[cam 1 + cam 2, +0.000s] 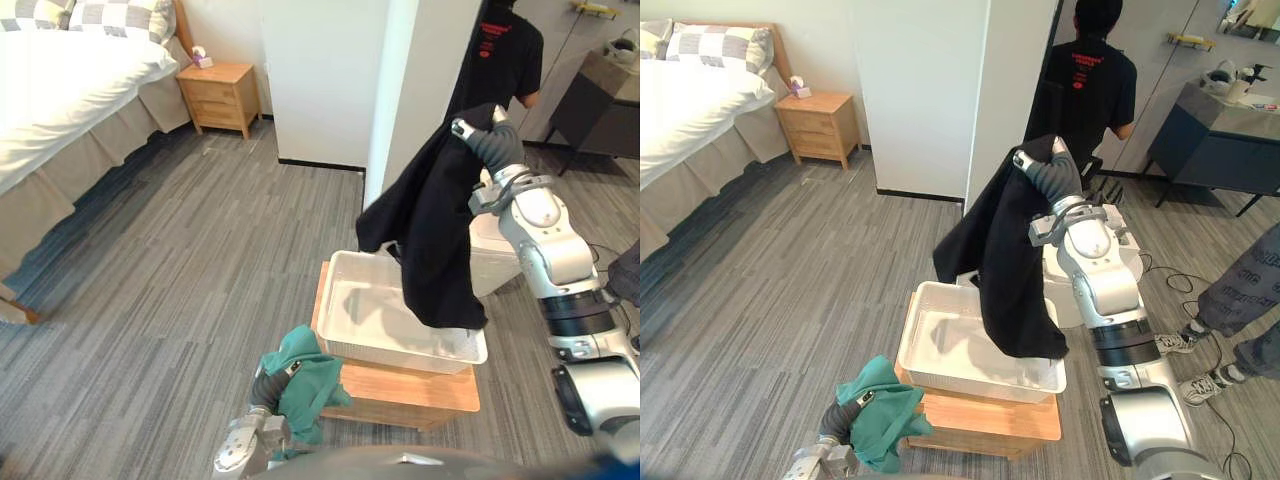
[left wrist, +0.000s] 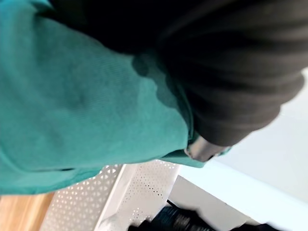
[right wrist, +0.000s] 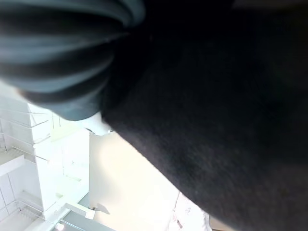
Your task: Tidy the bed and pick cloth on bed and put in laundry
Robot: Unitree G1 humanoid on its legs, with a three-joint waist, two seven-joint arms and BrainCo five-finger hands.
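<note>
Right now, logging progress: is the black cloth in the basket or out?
Out: black cloth hangs from the right robot hand above the basket, whose floor shows bare.

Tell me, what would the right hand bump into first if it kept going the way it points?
Probably the white pillar: the right hand, draped in black cloth, points up and away toward it. Depth is unclear, so it might instead pass beside it toward the person.
</note>
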